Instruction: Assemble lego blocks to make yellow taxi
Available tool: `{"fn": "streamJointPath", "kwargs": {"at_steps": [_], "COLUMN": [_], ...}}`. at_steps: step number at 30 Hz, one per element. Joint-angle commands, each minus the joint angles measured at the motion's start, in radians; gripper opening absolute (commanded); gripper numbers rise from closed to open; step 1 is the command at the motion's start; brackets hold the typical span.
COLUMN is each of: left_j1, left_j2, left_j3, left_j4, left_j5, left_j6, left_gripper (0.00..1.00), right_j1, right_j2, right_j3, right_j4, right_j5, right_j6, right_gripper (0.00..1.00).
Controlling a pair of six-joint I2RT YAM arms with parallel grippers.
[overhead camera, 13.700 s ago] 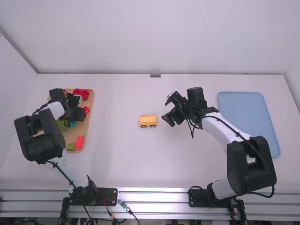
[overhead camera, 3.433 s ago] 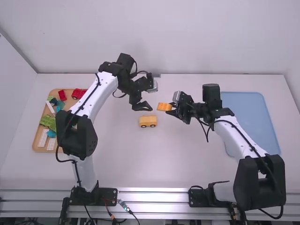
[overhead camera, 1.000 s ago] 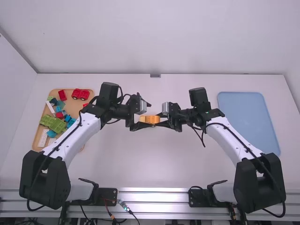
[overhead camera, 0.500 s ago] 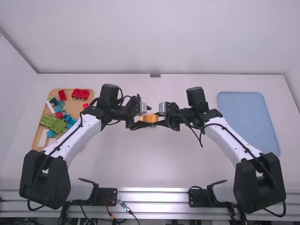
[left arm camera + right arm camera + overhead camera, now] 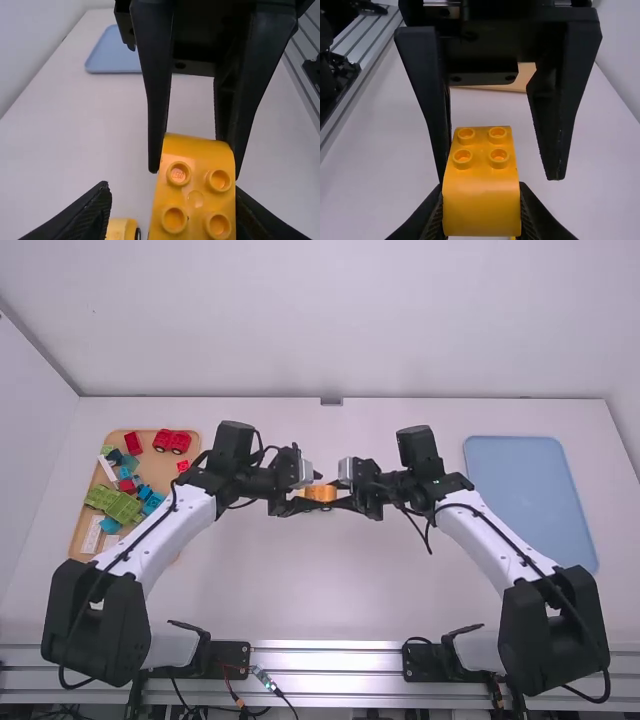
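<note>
An orange-yellow studded block [image 5: 321, 493] [image 5: 195, 197] [image 5: 481, 205] hangs above the table between the two grippers. My right gripper [image 5: 340, 492] [image 5: 481, 189] is shut on it from the right, one finger pressed to each side. From the left, my left gripper [image 5: 307, 494] [image 5: 171, 189] stands open around the block's other end, one finger close beside it and the other apart from it. Below on the table is the yellow wheeled base [image 5: 119, 229], mostly hidden under the block and grippers in the high view.
On the left, a wooden tray [image 5: 78, 540] holds a red wheeled piece [image 5: 171, 441], green pieces [image 5: 114, 503] and several blue, red and white blocks. A blue tray [image 5: 530, 495] lies at the right.
Since the earliest frame, the right gripper has taken the block and brought it over the wheeled base; the left arm has swung in from the tray. Lately the right arm has barely moved.
</note>
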Motion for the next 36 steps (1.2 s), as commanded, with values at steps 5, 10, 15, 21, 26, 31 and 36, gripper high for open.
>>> {"fn": "streamJointPath", "kwargs": {"at_steps": [5,10,15,21,26,31,36], "left_j1": [-0.008,-0.008,-0.008,-0.008,-0.008,-0.008,-0.008], "left_j2": [-0.007,-0.011,-0.013,-0.019,-0.026,-0.027,-0.027], "left_j3": [-0.004,-0.004,-0.004,-0.004,-0.004,-0.004,-0.004], "left_j4": [-0.005,-0.005,-0.009,-0.018,-0.019,-0.023,-0.027], "left_j5": [0.016,0.016,0.019,0.020,0.021,0.020,0.021], "left_j6": [0.004,0.004,0.004,0.005,0.004,0.004,0.008], "left_gripper": [0.56,0.56,0.55,0.54,0.52,0.44,0.41], "right_j1": [0.005,0.005,0.005,0.005,0.005,0.005,0.005], "right_j2": [-0.017,-0.017,-0.017,-0.017,-0.017,-0.017,-0.017], "right_j3": [-0.005,-0.005,-0.005,-0.005,-0.005,-0.005,-0.005], "right_j4": [-0.005,-0.005,-0.005,-0.013,-0.014,-0.043,-0.046], "right_j5": [0.010,0.017,0.029,0.036,0.040,0.043,0.042], "right_j6": [0.014,0.014,0.022,0.029,0.029,-0.009,-0.008], "right_gripper": [0.15,0.14,0.14,0.14,0.15,0.15,0.15]}}
